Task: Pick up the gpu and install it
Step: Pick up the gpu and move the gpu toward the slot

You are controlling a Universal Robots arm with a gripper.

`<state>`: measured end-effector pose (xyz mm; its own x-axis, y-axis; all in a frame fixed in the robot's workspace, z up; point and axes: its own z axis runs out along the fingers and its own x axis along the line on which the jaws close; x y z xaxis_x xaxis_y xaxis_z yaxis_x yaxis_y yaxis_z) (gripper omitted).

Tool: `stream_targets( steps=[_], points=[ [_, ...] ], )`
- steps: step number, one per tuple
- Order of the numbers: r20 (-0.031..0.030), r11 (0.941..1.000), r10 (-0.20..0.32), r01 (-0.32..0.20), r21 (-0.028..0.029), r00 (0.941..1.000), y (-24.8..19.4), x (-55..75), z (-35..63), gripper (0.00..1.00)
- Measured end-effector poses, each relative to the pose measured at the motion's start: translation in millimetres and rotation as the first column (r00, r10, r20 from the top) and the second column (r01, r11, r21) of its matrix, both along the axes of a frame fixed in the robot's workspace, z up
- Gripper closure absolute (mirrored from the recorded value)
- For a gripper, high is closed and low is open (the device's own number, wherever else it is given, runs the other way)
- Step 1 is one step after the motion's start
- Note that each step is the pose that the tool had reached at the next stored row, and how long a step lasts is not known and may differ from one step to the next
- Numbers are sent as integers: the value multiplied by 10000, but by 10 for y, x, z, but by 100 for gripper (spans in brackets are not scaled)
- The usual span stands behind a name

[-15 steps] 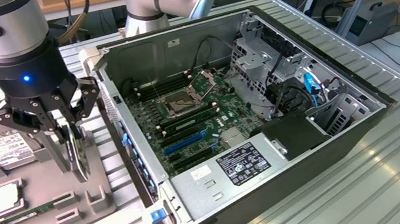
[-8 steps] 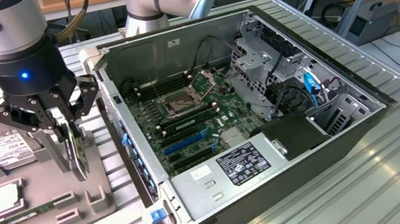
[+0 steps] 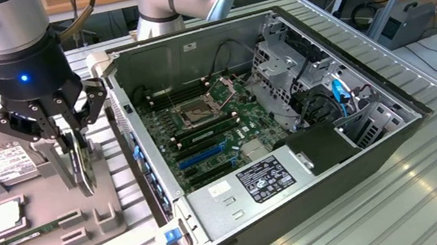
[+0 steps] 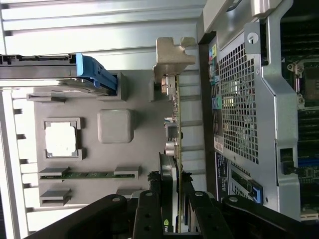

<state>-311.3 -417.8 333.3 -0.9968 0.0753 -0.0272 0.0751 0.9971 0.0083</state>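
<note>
At the exterior view's left, the gpu (image 3: 83, 172) is held on edge, clamped by the gripper (image 3: 64, 136), over the grey parts tray (image 3: 40, 201); the logo (image 4: 165, 230) on its cooler cannot be read.

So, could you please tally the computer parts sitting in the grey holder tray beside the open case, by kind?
gpu: 0
hard drive: 1
processor chip: 1
memory stick: 1
Total: 3

Matt plastic tray (image 3: 44, 200), shiny ribbed metal table (image 3: 386, 201), metal-bracketed gpu (image 4: 172, 149)
</note>
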Motion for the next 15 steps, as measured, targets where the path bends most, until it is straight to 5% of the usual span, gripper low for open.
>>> stream_targets(
  steps=[15],
  points=[
    [0,10000,0,0,0,10000,0,0,82,73]
  ],
)
